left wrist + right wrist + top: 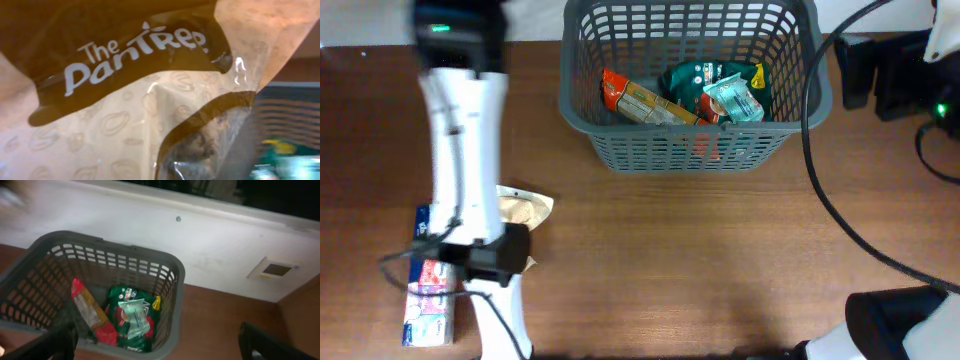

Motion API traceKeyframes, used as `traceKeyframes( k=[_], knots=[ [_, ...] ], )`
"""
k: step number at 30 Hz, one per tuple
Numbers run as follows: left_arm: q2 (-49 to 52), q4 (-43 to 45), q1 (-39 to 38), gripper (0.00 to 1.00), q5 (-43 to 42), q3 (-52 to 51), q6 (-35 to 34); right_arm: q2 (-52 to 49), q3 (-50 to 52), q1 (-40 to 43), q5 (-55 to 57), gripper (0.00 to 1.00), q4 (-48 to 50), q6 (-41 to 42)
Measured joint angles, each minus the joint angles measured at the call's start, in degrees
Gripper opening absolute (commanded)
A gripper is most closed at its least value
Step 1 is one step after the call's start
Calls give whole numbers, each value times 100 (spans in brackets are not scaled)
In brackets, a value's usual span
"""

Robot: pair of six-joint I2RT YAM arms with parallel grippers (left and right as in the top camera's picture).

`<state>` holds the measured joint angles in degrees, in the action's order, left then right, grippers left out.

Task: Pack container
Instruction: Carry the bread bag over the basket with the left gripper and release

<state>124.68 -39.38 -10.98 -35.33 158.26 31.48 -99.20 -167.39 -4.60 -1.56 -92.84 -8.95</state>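
- Container (640, 150): is standing upright on the counter (700, 260) at far centre, well apart from the left hand. Its mouth is facing up. Its long axis appears to be running left to right, though the frame edge is cutting off the far rim.
- Contents: an orange packet (638, 100), a green packet (695, 82) and a pale teal packet (738, 100) are lying inside, at the centre and right.
- Left hand (500, 255): is raised high at the far left, at a beige packet (527, 210). The packet is filling the wrist view and hiding the fingers, but they are clamped on it.
- Right hand (155, 342): is hanging with its fingers spread wide, gripping nothing and facing the container.
- Blue-and-white packet (428, 305): is lying near left, beside the left arm.
- Step in hand, by judgement: the left hand is taking the beige packet to the container. Doing it well is calling for:
  - pinching the packet body rather than loose film;
  - lifting clear of the thick rim;
  - releasing over the freer left end, with the packet's length laid along the container's long axis.
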Motion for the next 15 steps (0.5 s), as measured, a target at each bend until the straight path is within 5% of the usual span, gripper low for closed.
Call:
traceKeyframes(
  k=[5, 15],
  knots=[
    [518, -767, -946, 2, -96, -98, 369, 702, 118, -2, 448, 99, -411, 212],
    [1655, -1274, -1005, 2, -125, -98, 496, 3436, 1764, 0, 2835, 99, -411, 1788]
  ],
)
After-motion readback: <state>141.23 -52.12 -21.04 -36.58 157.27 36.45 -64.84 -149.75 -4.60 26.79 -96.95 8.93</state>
